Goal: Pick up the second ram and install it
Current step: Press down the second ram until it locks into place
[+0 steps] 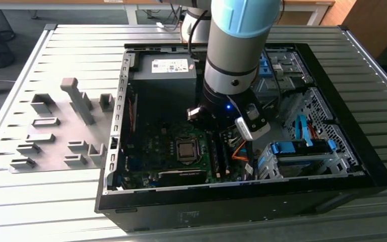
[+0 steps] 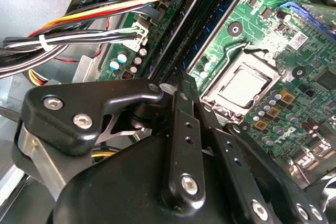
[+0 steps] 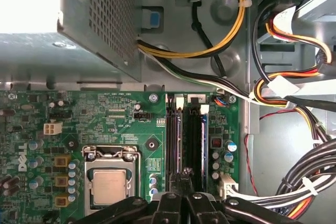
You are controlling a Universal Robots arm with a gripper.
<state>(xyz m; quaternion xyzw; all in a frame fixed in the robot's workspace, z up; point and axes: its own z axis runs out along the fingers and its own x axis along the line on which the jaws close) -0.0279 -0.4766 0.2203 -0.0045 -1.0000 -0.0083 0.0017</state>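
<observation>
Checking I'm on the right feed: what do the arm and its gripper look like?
The arm is a thick round tube, light blue at the top, then silver-grey, ending in a black wrist with a small blue light. A silver-and-black camera block sits at its side. In both wrist views the gripper is glossy black, built of flat bars joined by silver screws.

Computer case [image 1: 355, 166] on table [image 1: 18, 201], holder blocks [image 1: 59, 131] at exterior view's left
</observation>
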